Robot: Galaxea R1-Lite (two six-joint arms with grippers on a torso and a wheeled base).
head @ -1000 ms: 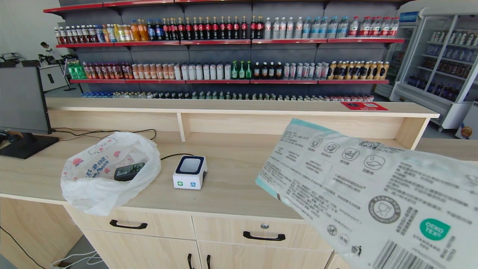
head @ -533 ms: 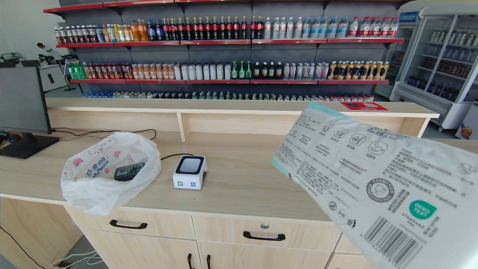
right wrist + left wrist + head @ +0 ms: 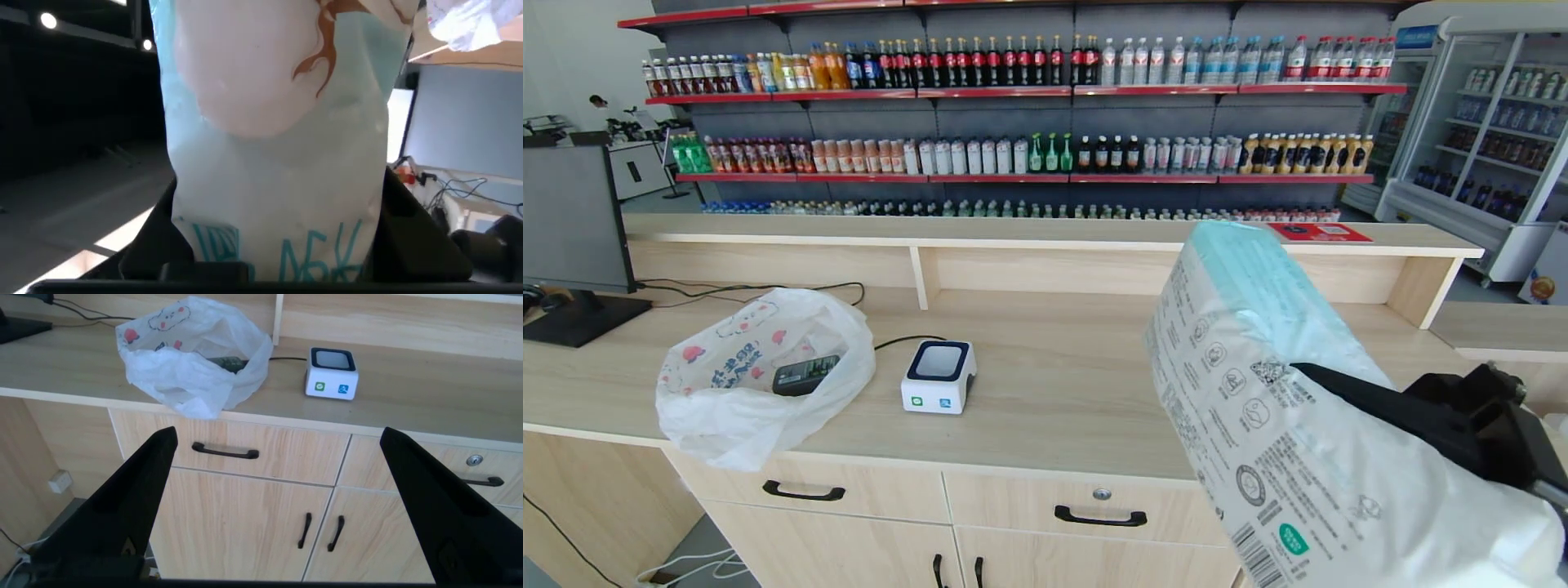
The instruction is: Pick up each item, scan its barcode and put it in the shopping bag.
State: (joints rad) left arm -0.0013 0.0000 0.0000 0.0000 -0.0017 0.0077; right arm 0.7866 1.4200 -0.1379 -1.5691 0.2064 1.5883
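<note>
We see the right jaws closed on a soft white pack (image 3: 1258, 425) with a teal edge, one dark finger (image 3: 1347, 392) lying across its printed face and the other hidden behind it; in the right wrist view the pack bulges between the two fingers, so the grip looks firm. The pack hangs in the air over the right part of the surface (image 3: 1045, 408), touching nothing else; its long axis tilts from the near, low end up and away, and its barcode (image 3: 1254, 559) sits at that near, low end. The scanner (image 3: 938, 377) stands on the surface to the left of the pack and lower, window up, with the shopping bag (image 3: 743, 384) just beyond it on the left, a dark item (image 3: 805, 374) already inside. We judge the pack must travel left and turn its barcode down over the window. The left jaws gape wide and empty, above table height before the counter (image 3: 225, 453); the right arm alone is placed to scan.
</note>
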